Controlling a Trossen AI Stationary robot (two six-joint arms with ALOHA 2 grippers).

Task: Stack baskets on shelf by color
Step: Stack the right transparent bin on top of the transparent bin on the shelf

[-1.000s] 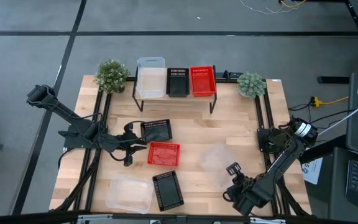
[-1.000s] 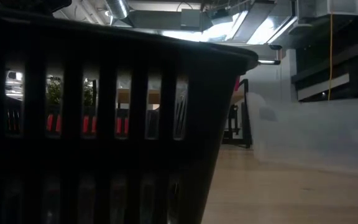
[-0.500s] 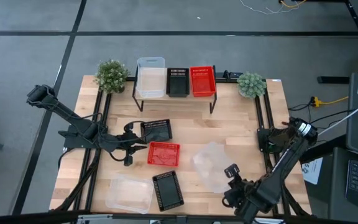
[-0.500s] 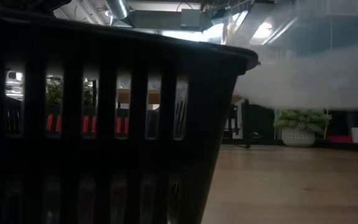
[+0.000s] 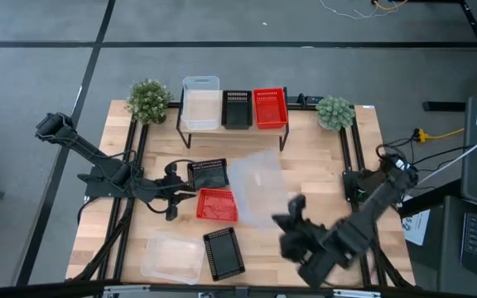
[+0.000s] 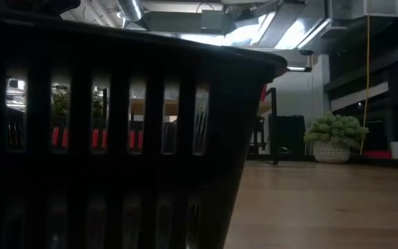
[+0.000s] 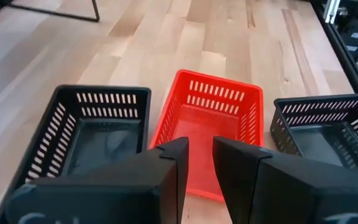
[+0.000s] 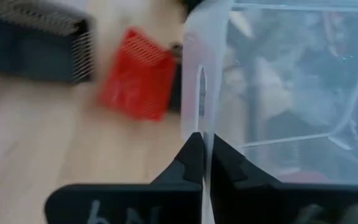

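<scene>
On the shelf (image 5: 292, 132) stand a clear, a black (image 5: 237, 108) and a red basket (image 5: 270, 108) side by side. My right gripper (image 5: 286, 217) is shut on another clear basket (image 5: 257, 184), held in the air over the table's middle. On the tabletop rest a black basket (image 5: 208, 173), a red basket (image 5: 217, 204), a second black one (image 5: 224, 252) and a clear one (image 5: 172, 257). My left gripper (image 7: 199, 163) hovers at the red basket's (image 7: 207, 121) short wall with a narrow gap between its fingers. Whether it touches that wall, I cannot tell. My right gripper pinches one wall of the clear basket (image 8: 201, 106), one finger inside the basket and one outside, at the wall's rim. The basket is lifted clear of the table and sticks out beyond the fingers toward the far left.
Two potted plants (image 5: 148, 100) (image 5: 334, 112) flank the shelf at the table's far corners. Black frame rails run along both table sides. In the low view the near black basket (image 6: 116, 138) fills the left half. Bare wood lies right of centre (image 5: 321, 174).
My right gripper has swung from the near right corner toward the table's left and far side, rising. The clear basket that it holds went from low over the right half to high over the middle, near the red basket, passing up out of the low view.
</scene>
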